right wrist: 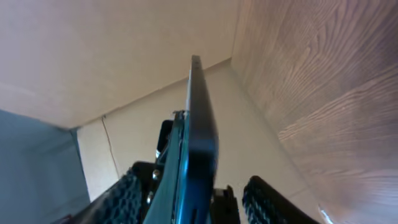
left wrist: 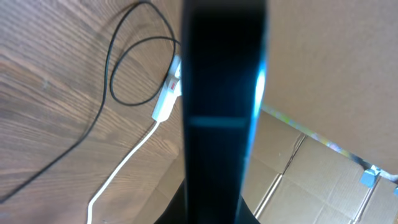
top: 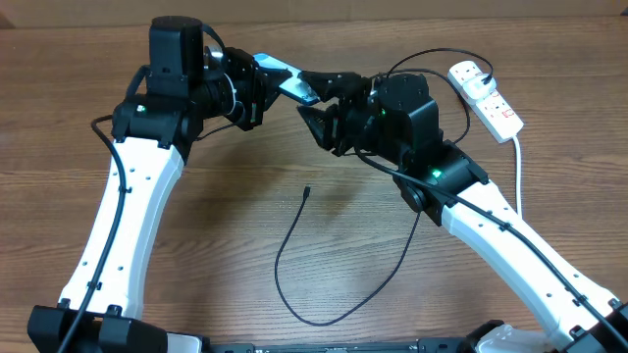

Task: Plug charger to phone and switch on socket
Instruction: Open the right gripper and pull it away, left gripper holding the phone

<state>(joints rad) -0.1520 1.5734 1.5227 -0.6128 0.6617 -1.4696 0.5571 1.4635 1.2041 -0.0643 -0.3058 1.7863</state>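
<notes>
The phone is held in the air at the back middle, its light blue screen tilted up. My left gripper is shut on its left end. In the left wrist view the phone fills the middle as a dark bar. My right gripper is open, with its fingers either side of the phone's right end. In the right wrist view the phone's edge stands between the spread fingers. The charger cable loops on the table, its tip lying free. The socket lies at the back right.
The socket's thick white cord runs down the right side beside my right arm. The left wrist view shows the socket, the black cable loop and cardboard boxes beyond the table edge.
</notes>
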